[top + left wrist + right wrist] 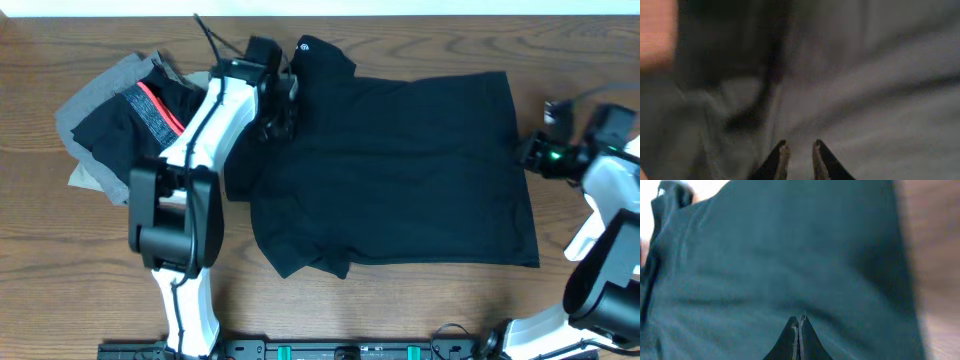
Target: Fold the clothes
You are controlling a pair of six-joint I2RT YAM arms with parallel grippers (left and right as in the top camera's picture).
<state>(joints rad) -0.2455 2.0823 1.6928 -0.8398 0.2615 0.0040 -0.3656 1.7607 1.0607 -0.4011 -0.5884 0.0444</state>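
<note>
The black T-shirt [400, 170] lies spread across the middle of the wooden table [400, 310], its collar end toward the left, and a small white mark shows on the upper sleeve. The hem side reaches toward the right, and the lower left corner is rumpled and folded over.

The left arm [200, 140] stretches over the shirt's left edge and hides part of that side from the overhead view. The left pincer [800, 155] hangs low over dark cloth, its tips a narrow gap apart with nothing visible between them. That wrist view is blurred, so whether they touch the fabric cannot be told.

The right pincer [800, 322] sits at the shirt's right edge, tips pressed together and empty, pointing across the black cloth.

Just left of the left arm sits a heap of other garments: a grey piece [95, 100], a black piece with a red band [150, 110] on top of it, and a tan piece [85, 178] showing at the lower edge. The heap sits close against the shirt's left side.
</note>
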